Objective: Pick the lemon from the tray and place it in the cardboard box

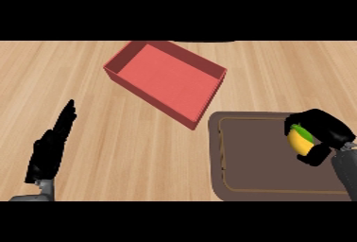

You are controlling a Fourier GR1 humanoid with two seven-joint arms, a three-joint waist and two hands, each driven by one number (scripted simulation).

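A yellow lemon (301, 140) with a green patch sits at the right side of the dark brown tray (251, 156). My right hand (326, 132) curls round the lemon from above and the right, leaving most of it in view. The red open box (167, 80) lies tilted on the wooden counter, up and left of the tray, with nothing inside. My left hand (50, 146) rests open at the lower left, fingers straight and pointing up, apart from everything.
The wooden counter (140, 151) stretches between the left hand and the tray. The box's near corner lies just past the tray's top left corner.
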